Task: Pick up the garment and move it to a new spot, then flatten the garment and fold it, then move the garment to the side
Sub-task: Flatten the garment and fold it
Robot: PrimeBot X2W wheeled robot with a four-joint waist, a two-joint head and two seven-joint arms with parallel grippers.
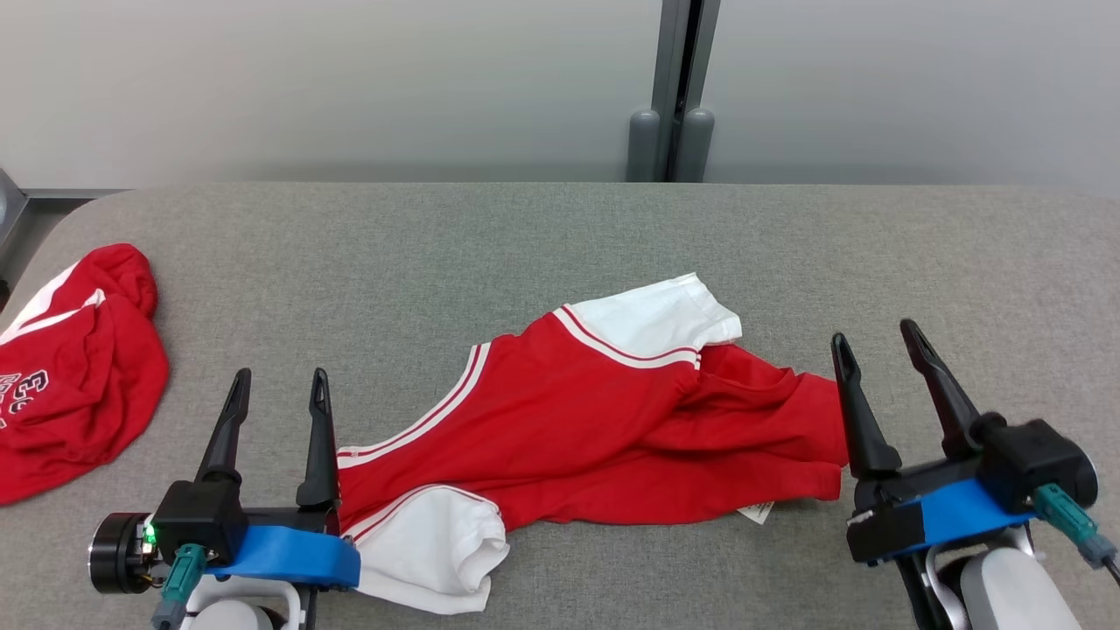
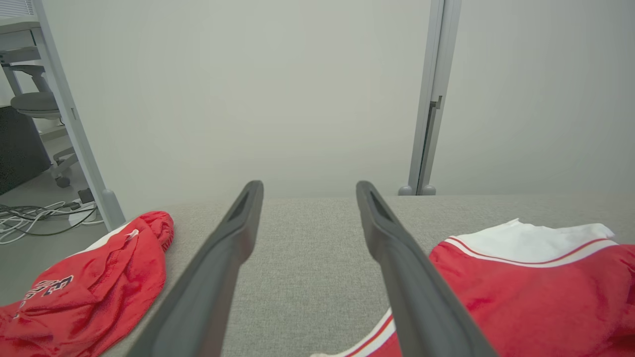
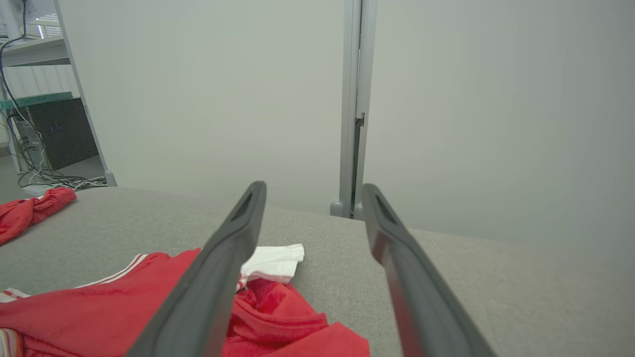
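Item 1, nearest: left gripper (image 1: 278, 374), low left of the head view. Fingers spread wide, holding nothing, tips pointing away from the robot.

Item 2: right gripper (image 1: 875, 334), low right. Fingers likewise wide and empty.

Item 3: garment (image 1: 595, 429), red with white trim, lying rumpled on the grey table (image 1: 437, 236) between the two grippers. Its long axis runs side to side, slanting from a near white sleeve (image 1: 429, 542) by the left gripper to a far white sleeve (image 1: 656, 319) toward the right. The left end lies just beside the left gripper's inner finger, and the right hem just beside the right gripper's inner finger. Neither arm is clearly nearer. Judgement: each end sits inward of its gripper, so a reach goes sideways toward the middle.

Item 4: second red garment (image 1: 79, 394), bunched at the table's left edge, well apart.

Item 5, farthest: grey wall post (image 1: 674, 105).
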